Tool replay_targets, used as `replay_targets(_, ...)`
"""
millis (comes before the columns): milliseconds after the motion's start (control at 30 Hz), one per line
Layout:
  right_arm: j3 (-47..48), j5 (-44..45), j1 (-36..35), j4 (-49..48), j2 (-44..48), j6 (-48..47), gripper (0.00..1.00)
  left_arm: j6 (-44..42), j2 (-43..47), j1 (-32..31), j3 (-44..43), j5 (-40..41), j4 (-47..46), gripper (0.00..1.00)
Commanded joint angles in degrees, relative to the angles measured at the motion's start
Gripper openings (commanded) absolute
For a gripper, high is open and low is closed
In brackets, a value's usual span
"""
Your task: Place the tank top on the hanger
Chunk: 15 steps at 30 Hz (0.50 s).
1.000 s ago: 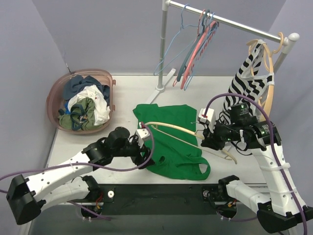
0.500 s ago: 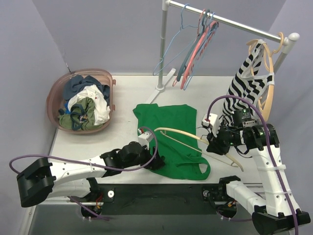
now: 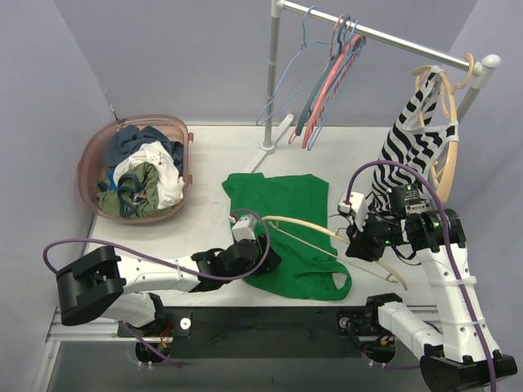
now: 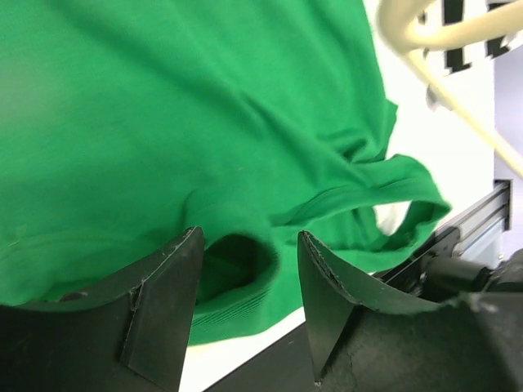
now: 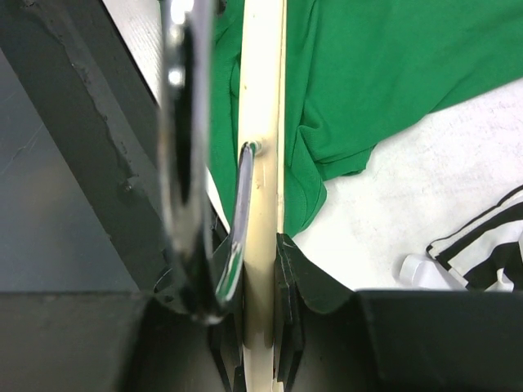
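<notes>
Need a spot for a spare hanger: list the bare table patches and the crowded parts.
Free: table between basket and tank top; also the far strip between rack post and zebra top. Crowded: near middle, around tank top and hanger.

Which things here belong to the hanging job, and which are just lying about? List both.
Job:
- tank top
- hanger, clamped in the right gripper
- left gripper, open around a fold of the top

Lying about:
- laundry basket of clothes
- zebra-striped top on a tan hanger
- pink and blue hangers on the rail
</notes>
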State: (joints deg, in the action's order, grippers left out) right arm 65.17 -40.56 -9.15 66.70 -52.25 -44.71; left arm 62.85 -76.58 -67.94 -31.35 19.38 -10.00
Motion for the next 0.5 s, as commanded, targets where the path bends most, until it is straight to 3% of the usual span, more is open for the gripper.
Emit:
replay_targets(0, -0.7, -2.4, 0.6, 1.3, 0.5, -1.0, 0.00, 3.0, -2.3, -1.1, -3.5, 1.5, -2.3, 0.60)
replay_targets(100, -0.8, -2.2, 0.6, 1.3, 0.5, -1.0, 0.00, 3.7, -3.2, -1.5, -4.1, 1.5, -2.3, 0.60)
replay_targets(300, -0.7, -1.3, 0.5, 1.5, 0.3, -0.8, 0.00, 6.4, -4.5, -2.5, -7.4, 4.3, 6.8, 0.50)
replay_targets(467, -0.5, -0.9, 0.6, 1.8, 0.0, -0.8, 0.00, 7.0, -3.8, -3.7, -10.1, 6.5, 13.6, 0.50)
